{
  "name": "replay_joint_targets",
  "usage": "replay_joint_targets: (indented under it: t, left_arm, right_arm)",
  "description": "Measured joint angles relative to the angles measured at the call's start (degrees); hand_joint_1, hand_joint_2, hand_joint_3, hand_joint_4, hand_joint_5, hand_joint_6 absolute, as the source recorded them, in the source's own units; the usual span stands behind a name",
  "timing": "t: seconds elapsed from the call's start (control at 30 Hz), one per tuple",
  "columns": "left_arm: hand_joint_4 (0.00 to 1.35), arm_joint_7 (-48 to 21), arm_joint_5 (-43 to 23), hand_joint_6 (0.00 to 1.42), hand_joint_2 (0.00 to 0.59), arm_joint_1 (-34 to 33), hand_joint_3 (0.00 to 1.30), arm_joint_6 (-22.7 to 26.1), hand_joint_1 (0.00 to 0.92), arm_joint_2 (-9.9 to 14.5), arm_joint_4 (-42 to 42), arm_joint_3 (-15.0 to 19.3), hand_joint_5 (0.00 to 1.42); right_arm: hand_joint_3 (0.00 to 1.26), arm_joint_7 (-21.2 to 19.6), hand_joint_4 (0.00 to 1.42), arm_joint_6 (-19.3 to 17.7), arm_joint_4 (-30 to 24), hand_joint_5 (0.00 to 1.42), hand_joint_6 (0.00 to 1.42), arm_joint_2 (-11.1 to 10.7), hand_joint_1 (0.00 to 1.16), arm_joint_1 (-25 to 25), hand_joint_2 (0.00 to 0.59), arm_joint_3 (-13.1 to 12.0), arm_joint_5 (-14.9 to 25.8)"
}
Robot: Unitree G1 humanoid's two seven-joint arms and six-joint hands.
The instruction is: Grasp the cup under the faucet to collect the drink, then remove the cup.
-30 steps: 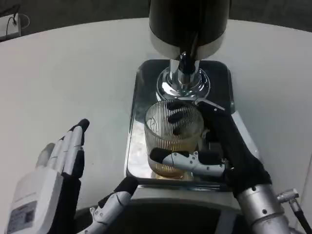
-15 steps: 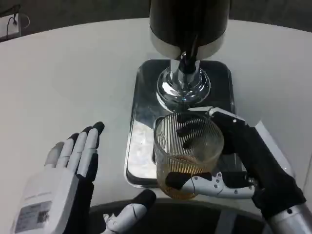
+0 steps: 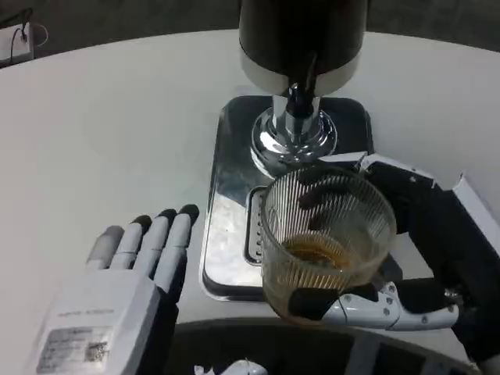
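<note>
Right hand (image 3: pixel 422 258) is wrapped around the cup (image 3: pixel 324 238), held near the tray (image 3: pixel 226 195) edge, left hand (image 3: pixel 133 273) spread flat holding nothing: tilt it and the drink (image 3: pixel 312 251) likely slops out.

right robot hand (image 3: pixel 426 258) holds cup (image 3: pixel 326 238) | left robot hand (image 3: pixel 117 289) spread

Clear ribbed cup (image 3: pixel 324 234) holds amber drink (image 3: pixel 316 251); tray (image 3: pixel 226 203) silver.

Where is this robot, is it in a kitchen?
Probably a drinks station or test table, not clearly a kitchen: a dispenser on a metal tray, a white table, and a cup of amber drink.
</note>
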Motion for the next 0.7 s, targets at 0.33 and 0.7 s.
replay_joint_targets:
  t: [0.33, 0.7]
  left_arm:
    - [0.00, -2.3, 4.4, 0.00, 0.046, 1.6, 0.00, -4.4, 0.000, -2.1, -2.0, -4.6, 0.00]
    - [0.00, -5.5, 7.4, 0.00, 0.042, -0.7, 0.00, -6.9, 0.000, -3.6, -2.6, -6.1, 0.00]
  right_arm:
    - [0.82, 0.6, 1.02, 0.8, -5.9, 1.16, 1.42, -0.1, 1.16, 3.0, 0.082, -0.7, -0.2]
    - [0.82, 0.7, 1.01, 0.8, -8.0, 1.16, 1.42, -0.2, 1.16, 4.4, 0.082, -2.7, -0.2]
